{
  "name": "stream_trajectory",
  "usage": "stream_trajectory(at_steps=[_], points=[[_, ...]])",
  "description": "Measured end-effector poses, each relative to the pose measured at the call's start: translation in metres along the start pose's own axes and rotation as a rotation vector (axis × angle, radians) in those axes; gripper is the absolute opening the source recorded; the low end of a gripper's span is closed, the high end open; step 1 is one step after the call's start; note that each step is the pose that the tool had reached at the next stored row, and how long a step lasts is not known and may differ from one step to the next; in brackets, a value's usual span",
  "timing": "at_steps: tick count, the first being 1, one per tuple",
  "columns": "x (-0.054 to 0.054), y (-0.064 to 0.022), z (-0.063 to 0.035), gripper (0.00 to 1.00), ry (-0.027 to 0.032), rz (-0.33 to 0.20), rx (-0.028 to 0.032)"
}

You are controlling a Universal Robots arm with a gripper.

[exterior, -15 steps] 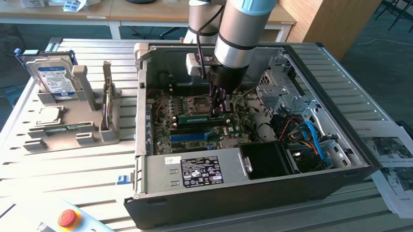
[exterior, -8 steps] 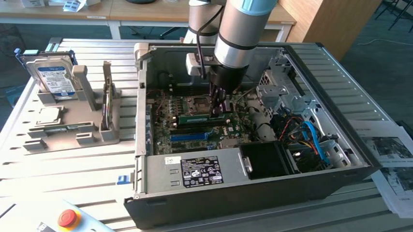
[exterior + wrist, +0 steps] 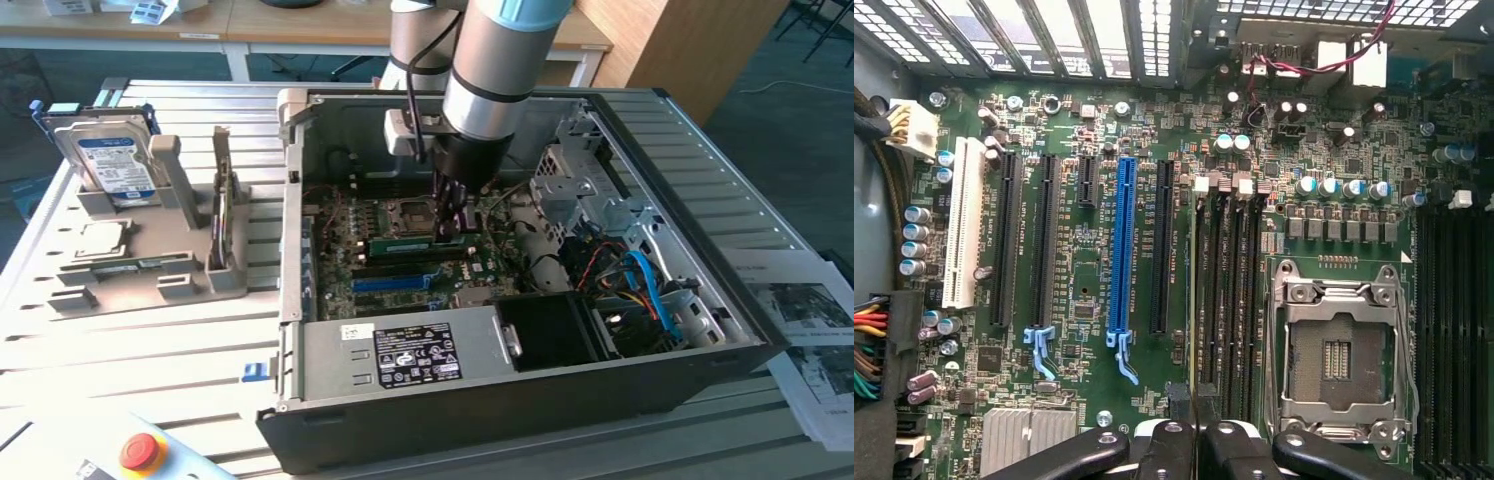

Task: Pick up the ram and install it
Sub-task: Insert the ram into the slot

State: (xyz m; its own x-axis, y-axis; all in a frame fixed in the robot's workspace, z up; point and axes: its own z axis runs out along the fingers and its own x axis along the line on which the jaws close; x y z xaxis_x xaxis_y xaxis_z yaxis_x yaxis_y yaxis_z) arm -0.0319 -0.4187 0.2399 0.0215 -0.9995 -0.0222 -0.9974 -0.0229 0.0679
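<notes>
A slatted metal worktop is carrying the whole job, and desks are standing behind it along the top of the exterior view. We are looking at an open computer case lying on its side in the middle of that view. Its main board is facing up, so the arm is reaching straight down into it. On the exterior view's left, a grey holder is keeping spare parts apart and easy to grab. It is holding a hard drive, a silver processor chip and a second green stick standing on edge in its groove.

We are finding the ram inside the case, near the centre of the exterior view. It is showing as a green strip lying level just over the board, beside the processor socket, with one end meeting the end effector. The end effector is closed down almost fully. We are judging that it is pinching the thin stick by its upper edge, which is keeping the contact edge pointing down at the board.

In the wrist view the fingertips are sitting tight together in line with the row of black memory slots next to the empty socket. We are reading this as the stick being lined up along a slot. We cannot tell whether it is seated or only hovering above.
</notes>
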Motion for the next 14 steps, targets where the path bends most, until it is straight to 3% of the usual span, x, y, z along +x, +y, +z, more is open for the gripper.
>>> stream_trajectory(at_steps=[11,14], points=[[-0.0004,0.0001,0.0015,0.12,0.0002,0.000,0.0010],[-0.0005,0.0006,0.0016,0.12,0.0000,0.000,0.0060]])
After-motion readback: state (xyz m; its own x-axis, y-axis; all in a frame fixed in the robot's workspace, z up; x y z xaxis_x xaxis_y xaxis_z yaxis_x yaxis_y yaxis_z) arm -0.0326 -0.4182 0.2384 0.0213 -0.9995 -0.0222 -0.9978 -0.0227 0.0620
